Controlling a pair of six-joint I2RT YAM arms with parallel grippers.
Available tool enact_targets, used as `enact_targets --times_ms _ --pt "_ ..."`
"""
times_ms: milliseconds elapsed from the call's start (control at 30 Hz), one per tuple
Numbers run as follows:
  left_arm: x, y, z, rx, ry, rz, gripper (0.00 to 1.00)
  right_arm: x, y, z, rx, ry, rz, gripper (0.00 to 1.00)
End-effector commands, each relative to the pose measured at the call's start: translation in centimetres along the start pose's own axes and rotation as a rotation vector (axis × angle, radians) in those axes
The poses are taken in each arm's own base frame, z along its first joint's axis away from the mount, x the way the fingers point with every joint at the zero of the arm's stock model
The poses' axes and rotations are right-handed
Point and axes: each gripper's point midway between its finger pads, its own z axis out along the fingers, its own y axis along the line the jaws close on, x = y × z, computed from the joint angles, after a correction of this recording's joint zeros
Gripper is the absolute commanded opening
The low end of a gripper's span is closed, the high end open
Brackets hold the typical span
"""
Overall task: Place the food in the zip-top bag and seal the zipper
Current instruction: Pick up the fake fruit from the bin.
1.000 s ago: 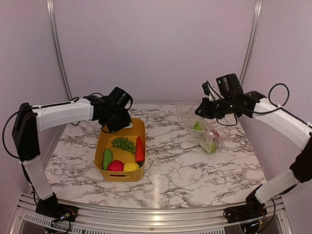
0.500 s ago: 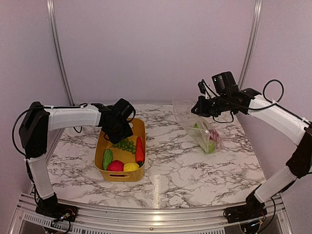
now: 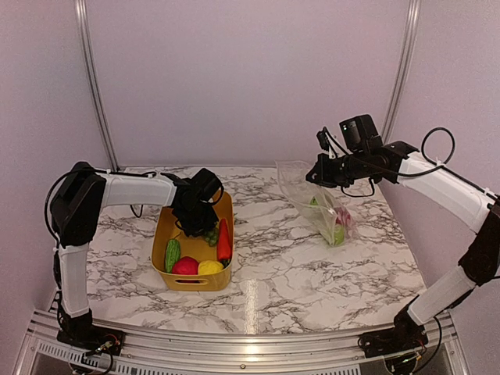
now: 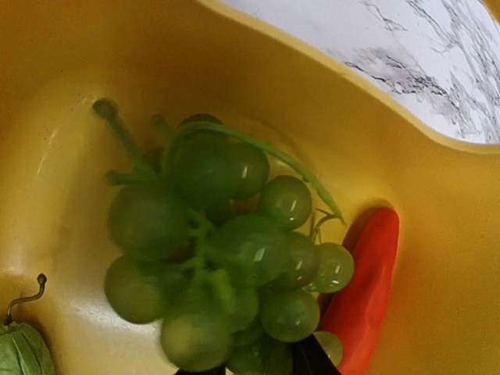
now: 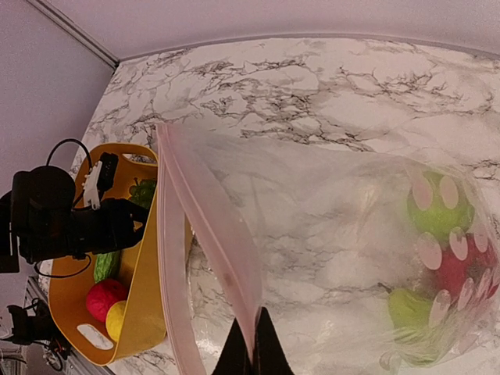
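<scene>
Near end of the yellow tub [image 3: 166, 275] on the marble table [image 3: 273, 289]: apple [image 3: 185, 266], lemon [image 3: 209, 268], cucumber [image 3: 172, 254]. Carrot [image 3: 224, 240] lies along the right wall and grapes [image 4: 226, 266] sit at the far end, touching the carrot. Left gripper [image 3: 197, 221] is down in the tub right over the grapes. Its fingers barely show at the bottom of the wrist view, but they are slightly open; closing or not: cannot tell. Further back on the right, the bag [image 3: 308, 191] lies on the table with green pieces [image 5: 440, 205] and a red piece [image 5: 461, 266] at its closed end. Right gripper [image 5: 251, 348] is closed on the zipper [image 5: 211, 234], pinching 1 lip and holding the mouth up toward the tub. Risks: the grapes are a loose, lumpy bunch, so a bite on 1 berry or the thin stem may slip, or the bunch may swing and drop on the way over. Fingers may also snag the carrot or push on the tub wall and drag the tub. With only 1 lip held the mouth may sag shut, so food could hit the film, and the pieces inside could roll out. Versus 1 s ago: left gripper was above the tub's far rim with the grapes in full view, and now it has dropped in and covers most of them. Right gripper shifted slightly left early on, then stayed put. Bag and tub contents look unchanged.
</scene>
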Motion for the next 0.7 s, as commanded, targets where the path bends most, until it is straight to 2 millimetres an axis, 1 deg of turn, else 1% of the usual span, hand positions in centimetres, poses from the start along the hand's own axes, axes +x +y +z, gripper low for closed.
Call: enact_targets --times_ms 0,33,100,200,400,433,567,667 --pt "0.2 0.0 1.2 -0.002 0.025 0.049 0.14 -0.3 0.8 -0.3 -0.017 -0.009 -0.004 0.00" --pt "-0.1 -0.1 0.8 0.002 0.013 0.059 0.10 -0.3 0.8 -0.4 -0.016 -0.010 -0.002 0.00" --pt "-0.7 -0.3 -0.2 0.013 -0.013 0.081 0.07 -0.4 0.8 -0.5 -0.014 -0.013 -0.002 0.00" --pt "-1.9 -0.9 -2.5 0.038 -0.059 0.109 0.01 -0.4 0.7 -0.7 -0.010 -0.016 -0.001 0.00" --pt "-4.0 -2.7 -8.0 0.138 -0.146 0.152 0.00 -0.6 1.0 -0.8 -0.018 -0.020 0.003 0.00" --pt "-4.3 -3.3 -9.0 0.172 -0.157 0.156 0.00 -0.7 1.1 -0.8 -0.021 -0.023 0.004 0.00" --pt "-4.6 -6.8 -13.2 0.387 -0.186 0.185 0.00 -1.0 1.4 -0.7 -0.029 -0.022 0.004 0.00" --pt "-5.0 -9.7 -16.9 0.550 -0.230 0.203 0.00 -1.3 1.7 -0.6 -0.041 -0.024 0.006 0.00"
